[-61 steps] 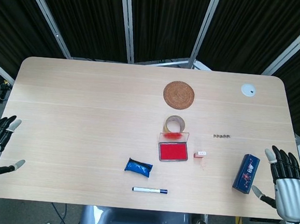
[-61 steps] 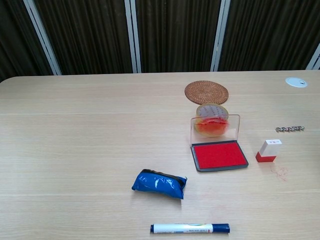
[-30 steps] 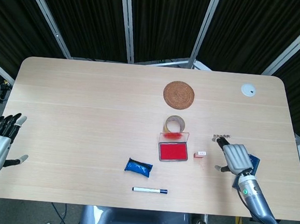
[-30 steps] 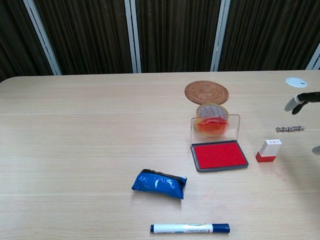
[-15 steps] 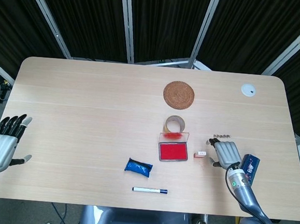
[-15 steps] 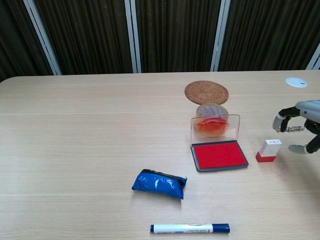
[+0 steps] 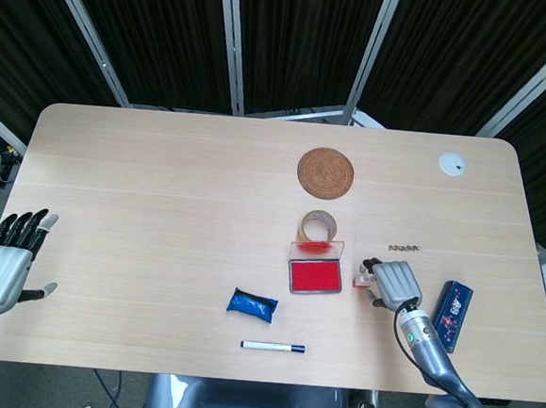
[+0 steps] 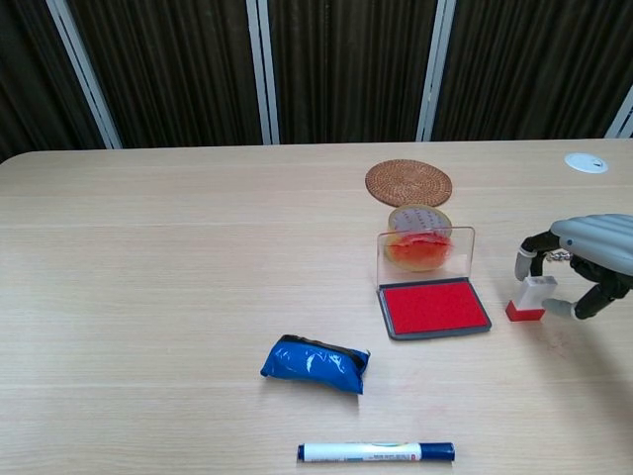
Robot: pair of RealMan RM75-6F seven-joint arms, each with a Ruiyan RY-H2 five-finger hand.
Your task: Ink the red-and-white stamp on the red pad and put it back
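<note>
The red-and-white stamp (image 8: 532,298) stands upright on the table just right of the red ink pad (image 8: 433,307), whose clear lid is tilted up behind it. My right hand (image 8: 586,259) hovers over the stamp, fingers curled down on its left and the thumb on its right, with small gaps on both sides. In the head view the right hand (image 7: 395,282) covers only a small part of the stamp beside the ink pad (image 7: 315,276). My left hand (image 7: 5,268) hangs open off the table's left edge, holding nothing.
A tape roll (image 7: 318,226) and a woven coaster (image 7: 327,171) lie behind the pad. In front are a blue pouch (image 7: 252,304) and a marker (image 7: 272,346). To the right are a blue box (image 7: 448,315) and a small chain (image 7: 403,247).
My right hand has come in from the table's right edge, moved left past the blue box and lowered over the stamp. The left hand has barely shifted.
</note>
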